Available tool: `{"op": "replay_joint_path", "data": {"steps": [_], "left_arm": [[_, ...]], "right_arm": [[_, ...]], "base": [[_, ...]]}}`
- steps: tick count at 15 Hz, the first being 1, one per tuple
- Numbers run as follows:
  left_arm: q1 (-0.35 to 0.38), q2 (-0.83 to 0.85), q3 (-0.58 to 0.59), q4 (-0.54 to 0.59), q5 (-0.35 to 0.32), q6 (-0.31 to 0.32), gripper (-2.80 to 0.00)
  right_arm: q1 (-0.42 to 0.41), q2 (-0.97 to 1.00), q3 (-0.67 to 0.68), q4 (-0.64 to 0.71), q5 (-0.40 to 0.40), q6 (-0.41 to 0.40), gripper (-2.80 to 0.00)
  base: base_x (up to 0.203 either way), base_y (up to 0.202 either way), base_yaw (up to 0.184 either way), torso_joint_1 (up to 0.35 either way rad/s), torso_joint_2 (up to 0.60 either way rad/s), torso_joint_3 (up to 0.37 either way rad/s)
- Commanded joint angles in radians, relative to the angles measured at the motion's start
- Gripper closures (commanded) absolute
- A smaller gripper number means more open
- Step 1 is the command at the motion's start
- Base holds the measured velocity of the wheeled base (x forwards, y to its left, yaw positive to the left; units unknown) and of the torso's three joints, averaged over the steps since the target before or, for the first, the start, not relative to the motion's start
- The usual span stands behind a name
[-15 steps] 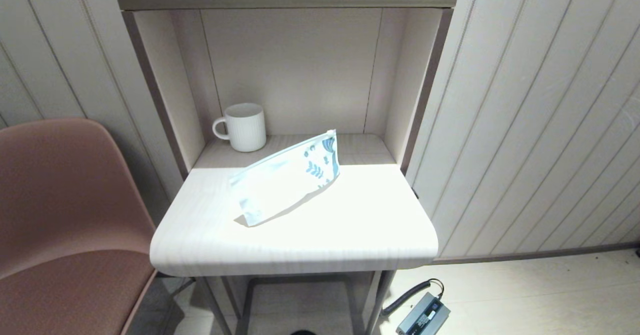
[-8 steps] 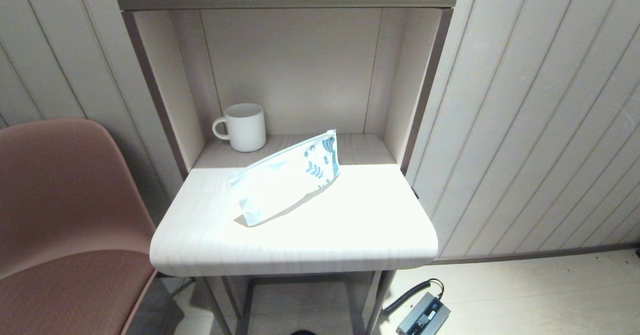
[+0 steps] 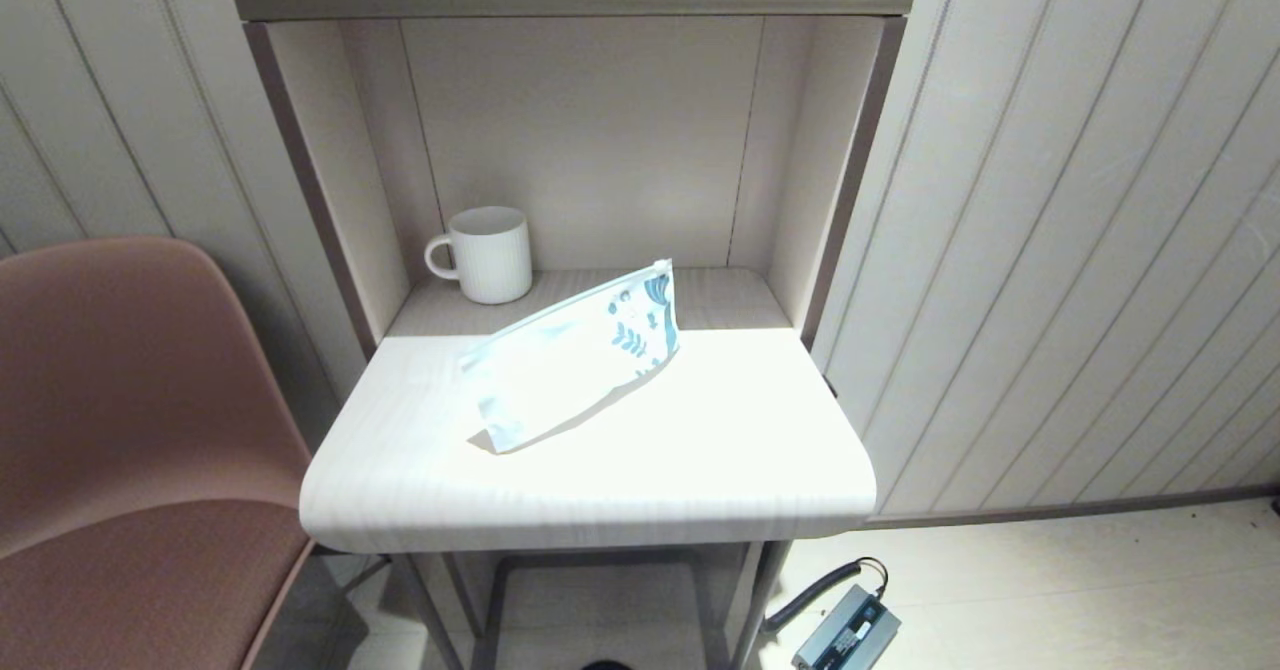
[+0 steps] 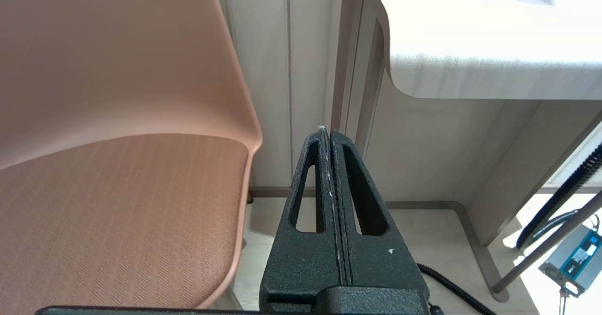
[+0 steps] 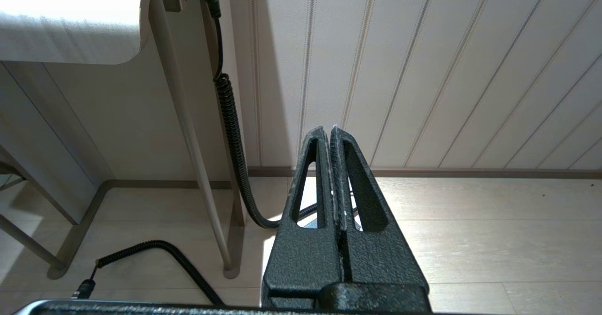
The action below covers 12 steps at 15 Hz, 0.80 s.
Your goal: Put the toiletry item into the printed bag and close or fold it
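The printed bag (image 3: 570, 355) stands propped on its edge near the middle of the pale desk (image 3: 650, 470), its teal leaf prints at the far right end. The toiletry item is out of view. Neither arm shows in the head view. My left gripper (image 4: 328, 131) hangs shut and empty below the desk's front left corner, beside the chair. Low at the desk's right side, well short of the wall, my right gripper (image 5: 329, 129) is also shut and holds nothing.
A white ribbed mug (image 3: 488, 253) stands at the back left of the desk's alcove. A pink chair (image 3: 130, 430) sits left of the desk. On the floor at the right lie a grey power brick (image 3: 845, 630) and a coiled black cable (image 5: 233, 131).
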Motion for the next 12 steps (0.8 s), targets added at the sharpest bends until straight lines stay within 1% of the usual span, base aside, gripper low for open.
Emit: {"op": "replay_joint_path", "data": {"steps": [1,12], "left_arm": [[0.001,0.001,0.0,0.004,0.0,0.0,0.0],[0.001,0.001,0.0,0.005,-0.002,0.002,0.0]], "right_arm": [[-0.001,0.001,0.0,0.0,0.0,0.0,0.0],[0.0,0.001,0.0,0.0,-0.001,0.003,0.0]], "base": [[0.0,0.0,0.0,0.0,0.0,0.0],[0.0,0.0,0.0,0.0,0.0,0.0]]}}
